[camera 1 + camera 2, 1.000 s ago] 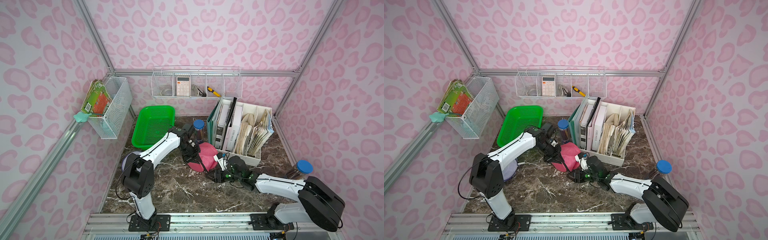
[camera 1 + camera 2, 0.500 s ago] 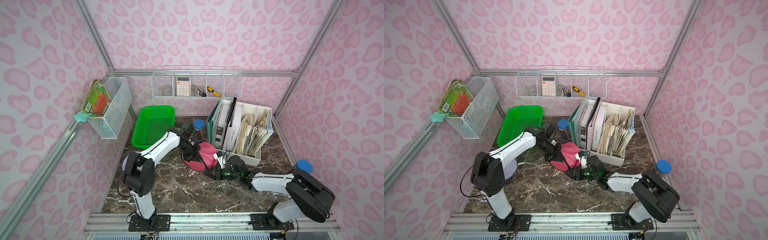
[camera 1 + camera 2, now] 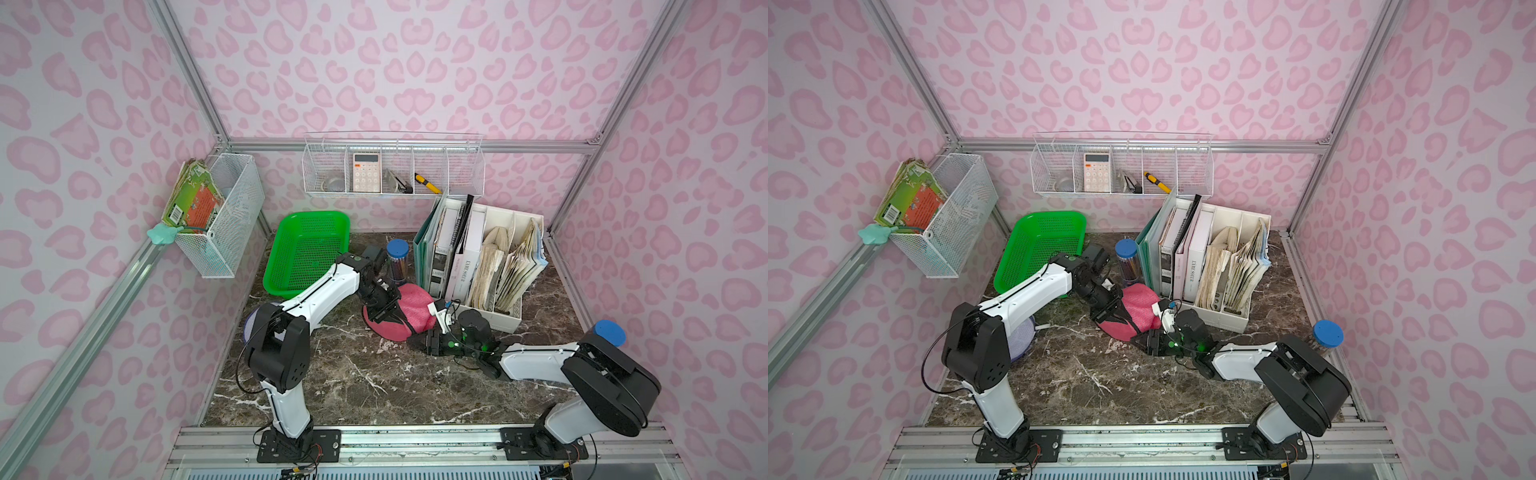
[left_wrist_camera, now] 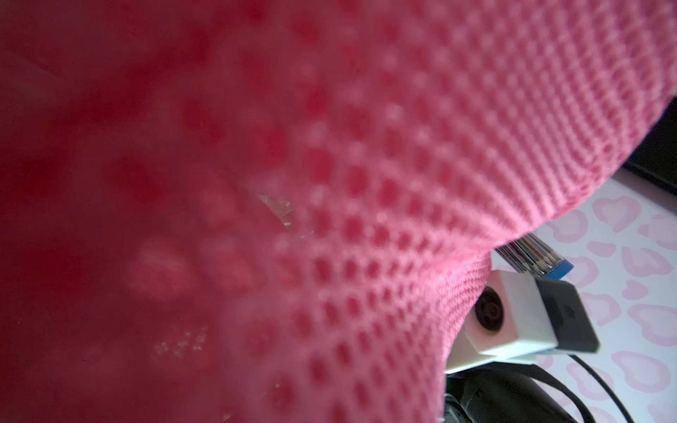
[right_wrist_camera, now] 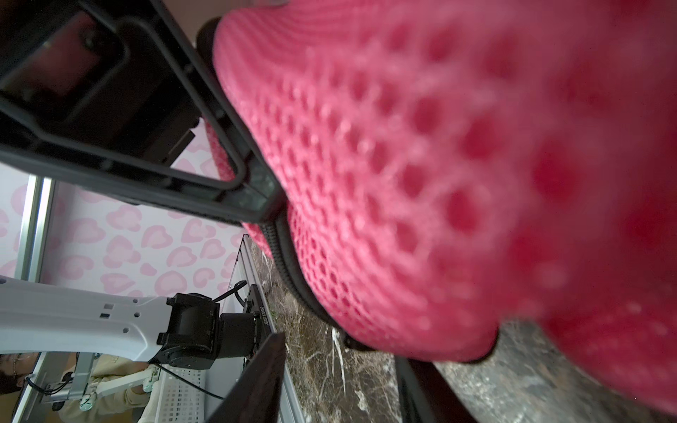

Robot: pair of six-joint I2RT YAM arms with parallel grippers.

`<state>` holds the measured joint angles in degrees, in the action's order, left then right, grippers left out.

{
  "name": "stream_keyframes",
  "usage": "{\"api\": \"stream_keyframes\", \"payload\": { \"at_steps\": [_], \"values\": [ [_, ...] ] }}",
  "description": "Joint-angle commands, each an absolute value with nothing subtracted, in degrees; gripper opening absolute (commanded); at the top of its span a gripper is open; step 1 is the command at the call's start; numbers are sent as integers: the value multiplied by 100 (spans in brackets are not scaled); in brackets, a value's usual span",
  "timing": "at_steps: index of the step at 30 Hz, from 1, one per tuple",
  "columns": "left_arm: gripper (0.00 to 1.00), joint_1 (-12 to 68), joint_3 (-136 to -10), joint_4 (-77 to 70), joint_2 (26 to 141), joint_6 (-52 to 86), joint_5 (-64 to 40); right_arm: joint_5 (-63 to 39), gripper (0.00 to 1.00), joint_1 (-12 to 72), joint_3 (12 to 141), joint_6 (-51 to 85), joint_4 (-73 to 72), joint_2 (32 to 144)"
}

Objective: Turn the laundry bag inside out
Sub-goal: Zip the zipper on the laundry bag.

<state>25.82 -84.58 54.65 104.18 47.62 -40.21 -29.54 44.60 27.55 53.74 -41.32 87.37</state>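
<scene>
The laundry bag [image 3: 411, 309] [image 3: 1140, 305] is pink mesh with a black zipper edge and is held bunched above the marble in front of the file organiser. My left gripper [image 3: 384, 311] [image 3: 1105, 311] is shut on its left side at the zipper edge. One black finger [image 5: 146, 154] presses against the mesh [image 5: 439, 183]. In the left wrist view the bag [image 4: 403, 183] covers the jaws. My right gripper [image 3: 432, 341] [image 3: 1148, 341] [image 5: 337, 388] is low at the bag's near right edge, open, with the bag's edge at its fingertips.
A green basket [image 3: 307, 253] stands at the back left. A blue-lidded pencil jar [image 3: 398, 257] is just behind the bag. The white file organiser [image 3: 482, 266] is close on the right. Another blue-lidded jar [image 3: 609, 332] stands behind my right elbow.
My right arm's elbow has swung inward and its gripper has edged slightly closer to the bag. The left gripper and the bag have barely shifted.
</scene>
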Motion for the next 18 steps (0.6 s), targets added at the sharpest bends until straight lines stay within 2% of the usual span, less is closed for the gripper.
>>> {"api": "stream_keyframes", "payload": {
  "at_steps": [1,7,11,18],
  "values": [
    [0,2567,-8455,5423,10483,4768,-4095,-3000,47,4447,2742,5414,-4526,8737],
    [0,2542,-8477,5421,10516,4774,-4102,-2945,40,4417,2760,5405,-4410,8740],
    [0,2531,-8492,5404,10512,4790,-4124,-2790,40,4421,2809,5333,-4158,8732],
    [0,2522,-8494,5404,10521,4783,-4148,-2589,21,4422,2841,5291,-4054,8727]
  ]
}}
